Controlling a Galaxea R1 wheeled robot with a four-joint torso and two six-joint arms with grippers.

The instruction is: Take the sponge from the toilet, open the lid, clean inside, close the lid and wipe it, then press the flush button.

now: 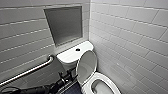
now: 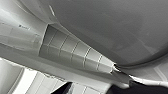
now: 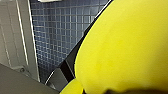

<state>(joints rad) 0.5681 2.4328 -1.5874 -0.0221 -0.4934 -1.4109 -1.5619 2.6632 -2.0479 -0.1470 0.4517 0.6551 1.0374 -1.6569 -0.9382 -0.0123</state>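
The white toilet [image 1: 72,57] stands in the tiled corner, its lid [image 1: 86,65] raised and leaning back toward the tank. The seat ring [image 1: 110,83] and bowl lie uncovered below it. The dark flush button [image 1: 77,49] sits in the middle of the tank top. My left arm comes in from the lower left, and my left gripper [image 1: 70,74] is open beside the lid's left edge. In the left wrist view its dark fingertips [image 2: 140,88] stand wide apart under white toilet surfaces. The yellow sponge [image 3: 120,50] looms large in the right wrist view, with my right gripper [image 3: 100,86] shut on it.
A metal grab bar [image 1: 30,70] runs along the left wall beside the tank. A flat grey panel sits above the toilet. The white tiled right wall [image 1: 130,37] stands close to the bowl. The floor [image 3: 55,32] is small blue tiles.
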